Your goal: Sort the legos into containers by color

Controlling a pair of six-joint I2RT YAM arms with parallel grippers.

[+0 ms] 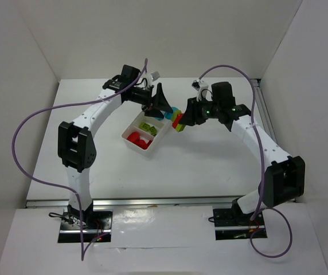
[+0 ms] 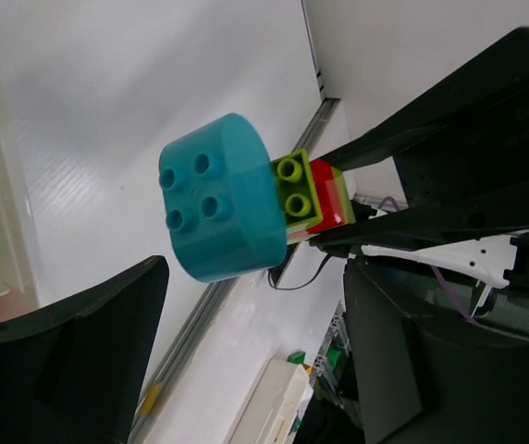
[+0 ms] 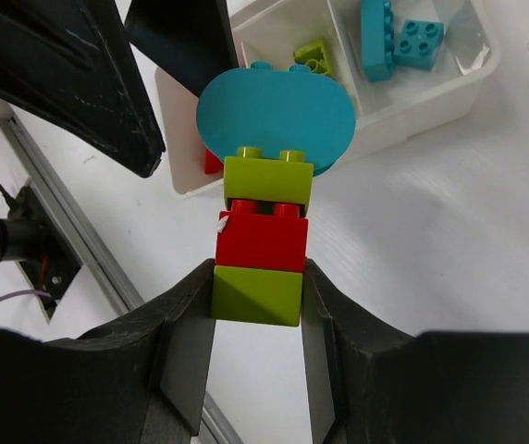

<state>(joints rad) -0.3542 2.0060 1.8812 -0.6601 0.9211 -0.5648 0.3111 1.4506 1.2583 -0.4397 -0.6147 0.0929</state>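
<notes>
My right gripper (image 3: 257, 277) is shut on the bottom lime brick (image 3: 257, 294) of a multicolour lego stack. Above that brick sit a red brick (image 3: 262, 242), another lime brick (image 3: 267, 178) and a cyan oval brick (image 3: 276, 116). In the top view the stack (image 1: 178, 120) hangs in the air beside the white tray (image 1: 128, 143). My left gripper (image 2: 246, 370) is open, its fingers wide apart, and the cyan brick (image 2: 223, 199) faces it without touching. The tray (image 3: 431, 92) holds cyan bricks (image 3: 399, 42), lime bricks (image 3: 313, 55) and red bricks (image 1: 136, 139), each colour in its own compartment.
The left gripper (image 1: 163, 109) hovers over the tray's far end, close to the right gripper (image 1: 182, 119). White walls enclose the table on the left, back and right. A metal rail (image 1: 152, 200) runs along the near edge.
</notes>
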